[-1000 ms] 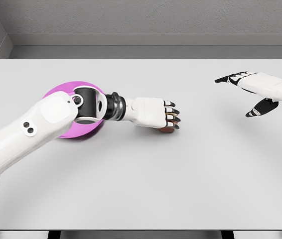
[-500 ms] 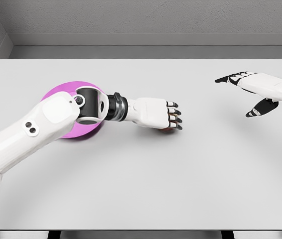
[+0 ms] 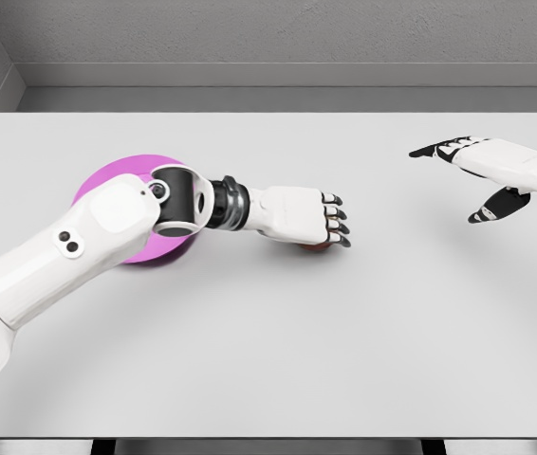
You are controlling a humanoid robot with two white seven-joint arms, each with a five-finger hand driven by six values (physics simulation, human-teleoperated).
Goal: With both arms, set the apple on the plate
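The left hand (image 3: 297,216) reaches out over the table (image 3: 278,351) with its fingers curled down around the apple (image 3: 314,247), of which only a thin reddish-brown sliver shows beneath the palm and fingertips; it appears not to be gripped yet, though the contact itself is hidden. Whether the apple touches the table cannot be told. The plate (image 3: 107,185), magenta, lies to the left of the apple, largely covered by the left forearm and elbow, so only its far rim and a lower edge show. The right hand (image 3: 472,175) hovers at the right edge, fingers spread, holding nothing, its arm cut off by the frame.
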